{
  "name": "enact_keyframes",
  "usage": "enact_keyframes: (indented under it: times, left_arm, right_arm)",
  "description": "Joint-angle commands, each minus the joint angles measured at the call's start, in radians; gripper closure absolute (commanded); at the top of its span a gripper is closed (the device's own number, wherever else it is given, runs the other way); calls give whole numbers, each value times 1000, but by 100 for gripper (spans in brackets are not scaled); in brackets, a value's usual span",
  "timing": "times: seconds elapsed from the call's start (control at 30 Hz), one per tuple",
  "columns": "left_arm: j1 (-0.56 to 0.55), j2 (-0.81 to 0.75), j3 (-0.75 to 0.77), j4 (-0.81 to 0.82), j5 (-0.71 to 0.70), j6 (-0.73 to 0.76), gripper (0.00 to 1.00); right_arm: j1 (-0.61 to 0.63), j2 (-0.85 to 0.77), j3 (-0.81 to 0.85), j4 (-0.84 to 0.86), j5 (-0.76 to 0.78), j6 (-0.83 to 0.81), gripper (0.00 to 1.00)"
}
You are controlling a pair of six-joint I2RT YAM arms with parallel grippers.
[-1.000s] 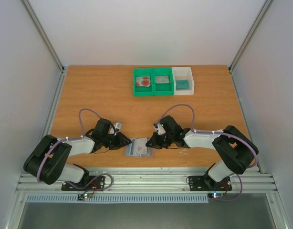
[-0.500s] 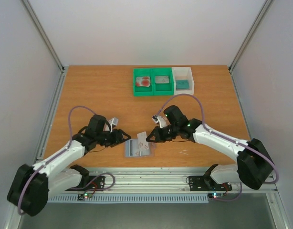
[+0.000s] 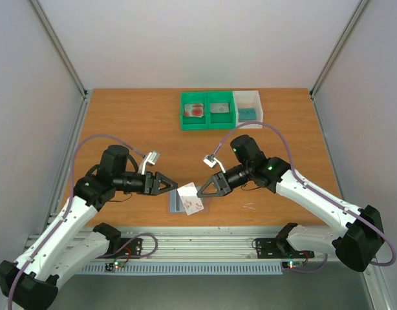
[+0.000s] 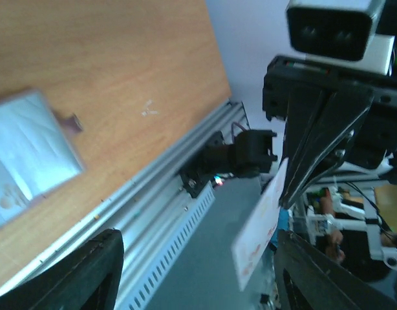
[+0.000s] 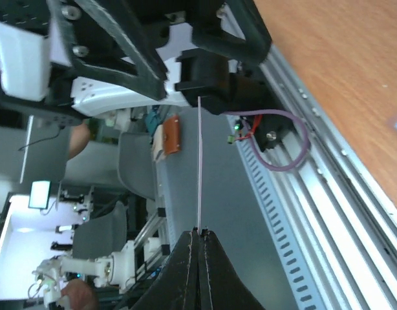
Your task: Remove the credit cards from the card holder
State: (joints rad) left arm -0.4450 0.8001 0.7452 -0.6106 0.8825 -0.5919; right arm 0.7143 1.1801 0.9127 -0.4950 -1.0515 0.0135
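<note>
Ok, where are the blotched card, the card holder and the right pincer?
blotched card (image 3: 191,197): top view, white face.
card holder (image 4: 32,150): left wrist view, blue-grey panel.
right pincer (image 5: 199,233): right wrist view, between fingertips.

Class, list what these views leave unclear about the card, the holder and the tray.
1. Card holder: top view, partly covered by the held white card; left wrist view, blurred and cut by the left edge, so remaining cards cannot be told.
2. White card's print: right wrist view shows it edge-on only.
3. Green tray: top view, contents too small to read.

Blurry card holder (image 4: 32,150), partly beyond the left wrist view's edge.
</note>
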Motion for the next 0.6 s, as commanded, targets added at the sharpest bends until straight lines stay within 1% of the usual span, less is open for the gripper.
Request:
enact_keyframes:
  times: [0.0,0.1,0.27,0.43,0.57]
  left_arm:
    - [-3,-22,41,-61,130,12,36]
    - [-3,-39,54,-37,180,-18,36]
    - [-3,-61,21,104,266,-109,36]
    - [-3,-59,20,43,257,-71,36]
    - [-3,-51,26,-6,240,-36,39]
  right_arm:
    - [-1,-21,23,44,-130,3,99]
    - [4,-4,32,82,-150,44,99]
    - [17,35,67,101,-165,53,99]
    - [27,82,62,207,-204,100,99]
    - [29,97,60,232,-213,111,99]
